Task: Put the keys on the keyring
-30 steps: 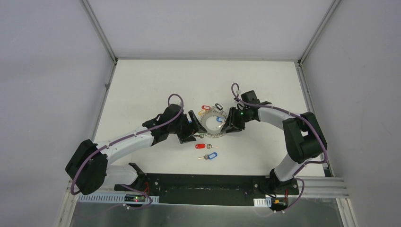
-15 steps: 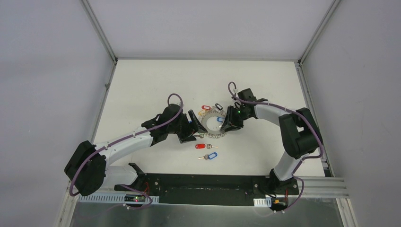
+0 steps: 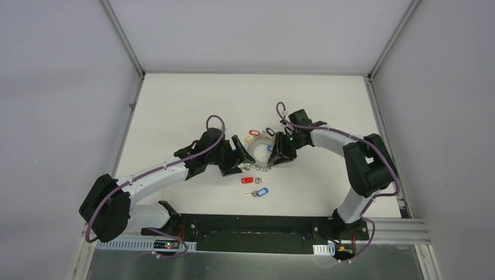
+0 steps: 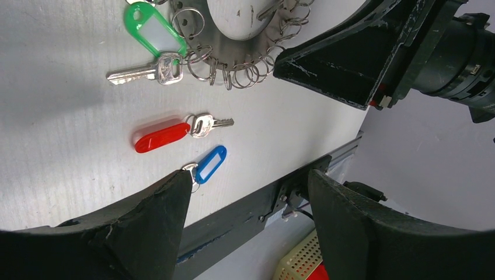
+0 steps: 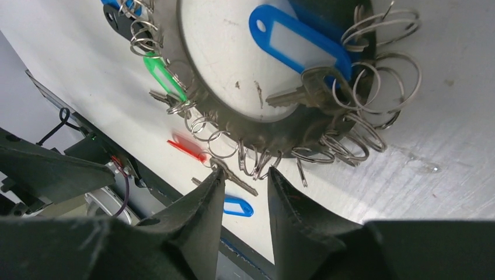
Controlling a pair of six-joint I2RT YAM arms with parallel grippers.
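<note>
Keys [image 3: 247, 180]: lying loose at 6 o'clock of keyring [image 3: 261, 157] (red tag, blue tag).
Left gripper [image 4: 248, 181]: jaws wide, empty.
Right gripper [image 5: 245, 175]: jaws narrow, empty, at keyring rim.
Risk: jaws likely snag loops [image 5: 327, 146], dragging keyring.

Keys [image 3: 247, 180] apparently unobstructed (keyring [image 3: 261, 165] flanked)

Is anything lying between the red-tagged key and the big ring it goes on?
Nothing visible: only bare table lies between the red-tagged key and the ring. The blue-tagged key lies on its other side.
</note>
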